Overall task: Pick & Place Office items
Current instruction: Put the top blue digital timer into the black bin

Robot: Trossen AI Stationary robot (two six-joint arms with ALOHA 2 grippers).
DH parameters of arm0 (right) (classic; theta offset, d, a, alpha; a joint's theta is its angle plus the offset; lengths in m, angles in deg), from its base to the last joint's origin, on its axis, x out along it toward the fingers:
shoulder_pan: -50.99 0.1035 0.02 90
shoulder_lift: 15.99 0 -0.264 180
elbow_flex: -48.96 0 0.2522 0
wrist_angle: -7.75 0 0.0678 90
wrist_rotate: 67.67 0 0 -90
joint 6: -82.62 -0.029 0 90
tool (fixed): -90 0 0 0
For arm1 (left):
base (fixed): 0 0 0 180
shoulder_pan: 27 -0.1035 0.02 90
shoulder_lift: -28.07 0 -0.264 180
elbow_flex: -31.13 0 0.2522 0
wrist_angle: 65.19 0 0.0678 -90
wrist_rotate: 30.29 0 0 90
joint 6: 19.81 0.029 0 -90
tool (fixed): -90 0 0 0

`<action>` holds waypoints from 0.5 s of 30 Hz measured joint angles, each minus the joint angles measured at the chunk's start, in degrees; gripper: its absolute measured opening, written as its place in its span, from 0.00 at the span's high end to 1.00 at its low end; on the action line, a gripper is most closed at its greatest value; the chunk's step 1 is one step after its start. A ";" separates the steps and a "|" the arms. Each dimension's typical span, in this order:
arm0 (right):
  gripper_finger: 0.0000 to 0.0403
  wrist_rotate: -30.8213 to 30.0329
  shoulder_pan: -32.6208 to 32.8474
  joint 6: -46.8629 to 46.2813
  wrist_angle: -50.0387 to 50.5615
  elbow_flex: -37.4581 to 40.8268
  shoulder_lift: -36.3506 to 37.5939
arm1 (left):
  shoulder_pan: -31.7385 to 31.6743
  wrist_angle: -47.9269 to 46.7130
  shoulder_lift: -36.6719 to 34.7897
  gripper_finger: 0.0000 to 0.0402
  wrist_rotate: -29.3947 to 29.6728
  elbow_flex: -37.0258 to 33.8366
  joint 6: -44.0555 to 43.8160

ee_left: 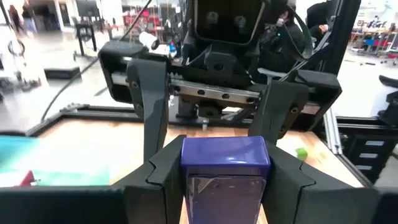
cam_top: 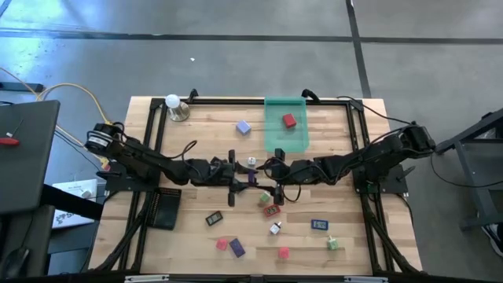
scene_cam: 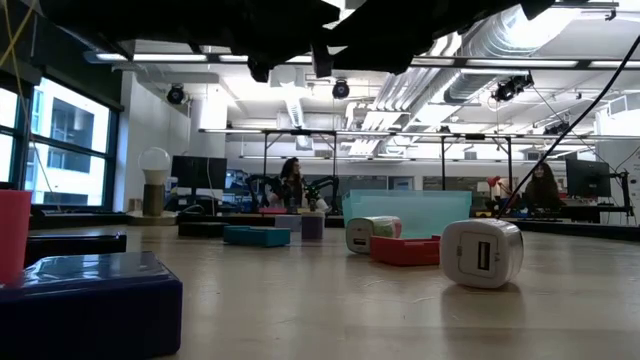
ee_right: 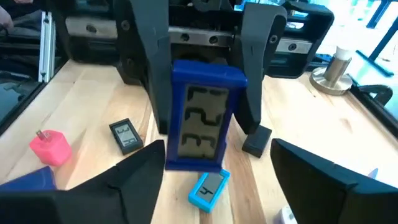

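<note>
A blue block with a grey display (ee_right: 202,118), one of the office items, hangs over the middle of the table (cam_top: 252,178). My left gripper (cam_top: 245,174) is shut on it and reaches in from the table's left. Facing it from the right, my right gripper (cam_top: 272,181) is open. Its fingers (ee_right: 134,177) spread wider than the block, one on each side. More office items lie on the near half of the table: a pink block (ee_right: 50,148), a small black display piece (ee_right: 125,135) and a light-blue piece (ee_right: 208,188). My left gripper pinches the blue block by its two long narrow sides (ee_left: 185,171) between its two fingers (ee_right: 157,87). The fingers lie level and come from the table's left. The block is lifted clear of the table, its display facing my right gripper.
A translucent green tray (cam_top: 277,137) at the far middle holds a red block (cam_top: 289,121), with a purple block (cam_top: 243,126) beside it. A white ball on a metal base (cam_top: 174,106) stands at the far left. A black tray (cam_top: 165,208) lies near the left.
</note>
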 joint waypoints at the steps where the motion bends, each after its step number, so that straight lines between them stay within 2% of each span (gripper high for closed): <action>1: 0.29 -0.01 -0.02 0.36 -0.18 0.00 0.00 | 0.00 -0.99 -0.63 0.64 -0.02 0.00 -0.66; 4: 0.26 -2.46 -0.01 0.37 -0.64 0.00 0.00 | 0.08 -5.06 -2.47 0.64 -0.01 0.00 -2.88; 9: 0.26 -12.09 1.13 1.64 -0.61 0.00 0.00 | 2.10 -15.32 -8.18 0.64 0.17 0.00 -10.13; 15: 0.26 -14.87 1.53 2.03 -0.65 0.00 0.00 | 7.13 -25.99 -15.72 0.64 4.26 0.00 -14.26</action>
